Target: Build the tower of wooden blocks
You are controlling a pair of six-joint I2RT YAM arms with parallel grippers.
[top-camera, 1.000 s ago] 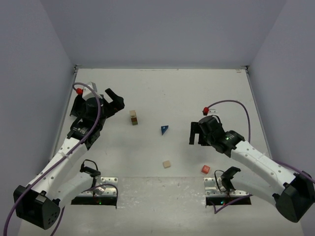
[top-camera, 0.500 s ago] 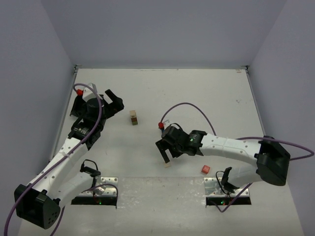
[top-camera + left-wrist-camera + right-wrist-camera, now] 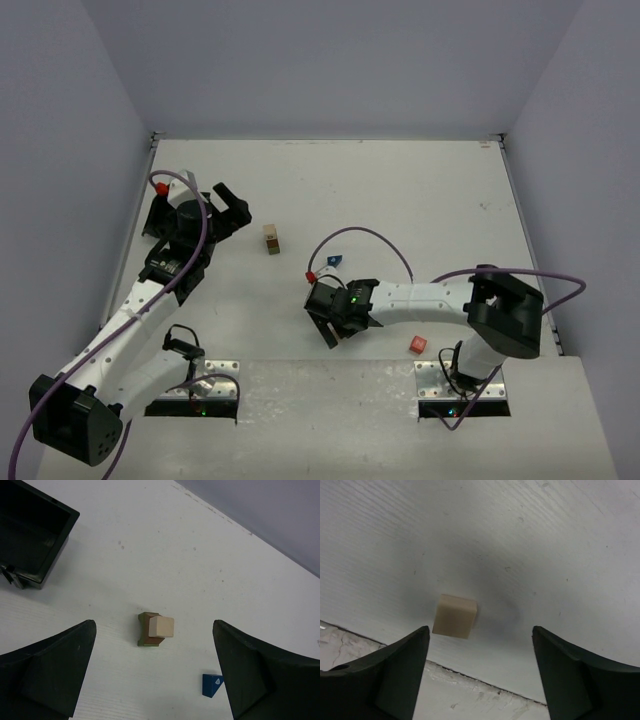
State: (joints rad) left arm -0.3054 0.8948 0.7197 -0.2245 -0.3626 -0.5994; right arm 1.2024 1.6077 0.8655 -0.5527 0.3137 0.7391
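Tray (image 3: 59, 550) cut off at the frame corner, wedge (image 3: 210, 684) partly behind a finger (image 3: 255, 675) (left wrist view), olive block (image 3: 145, 637) mostly under top cube (image 3: 161, 627), loose cube (image 3: 455, 616) hidden from above by right gripper (image 3: 335, 332).

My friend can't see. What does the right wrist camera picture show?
A plain tan cube lies on the white table, between the right gripper's two black fingers. The fingers are spread open and do not touch it.

Bright, even light falls on the white desk (image 3: 400, 190). A soft grey shadow pools beneath the right hand (image 3: 479, 630).
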